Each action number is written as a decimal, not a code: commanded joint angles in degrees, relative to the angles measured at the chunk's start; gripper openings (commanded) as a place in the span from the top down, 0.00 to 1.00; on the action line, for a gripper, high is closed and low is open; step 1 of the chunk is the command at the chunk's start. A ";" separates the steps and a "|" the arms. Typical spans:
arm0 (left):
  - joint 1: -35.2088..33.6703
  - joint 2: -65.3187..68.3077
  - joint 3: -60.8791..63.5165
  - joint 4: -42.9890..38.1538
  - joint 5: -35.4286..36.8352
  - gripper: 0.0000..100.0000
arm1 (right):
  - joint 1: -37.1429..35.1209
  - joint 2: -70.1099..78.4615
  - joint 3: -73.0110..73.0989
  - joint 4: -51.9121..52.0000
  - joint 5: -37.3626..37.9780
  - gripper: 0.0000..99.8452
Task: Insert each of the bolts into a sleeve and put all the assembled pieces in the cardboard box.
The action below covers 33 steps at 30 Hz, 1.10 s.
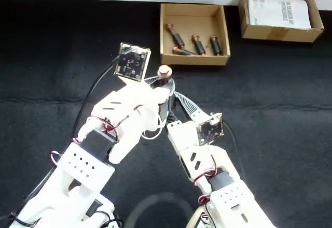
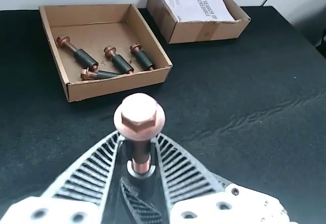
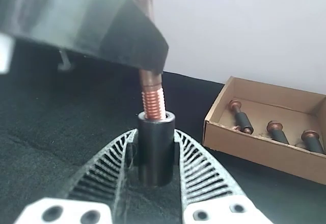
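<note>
Lining up is basically the whole game here. The left gripper (image 2: 138,138) is clamped on the bolt (image 2: 139,116), head up and threads pointing straight down. The right gripper (image 3: 155,138) pinches the sleeve (image 3: 154,158) upright directly underneath. Both long axes look vertical and pretty much in line, with the threaded tip right at the mouth of the bore. My guess is the next bit needs a straight push down. The cardboard box (image 1: 193,61) sits just beyond both arms, with four finished pieces (image 1: 197,45) inside.
</note>
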 commanded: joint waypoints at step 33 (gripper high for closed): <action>-2.51 -4.09 4.70 13.45 6.24 0.60 | 2.68 -0.75 6.99 -0.92 -0.18 0.99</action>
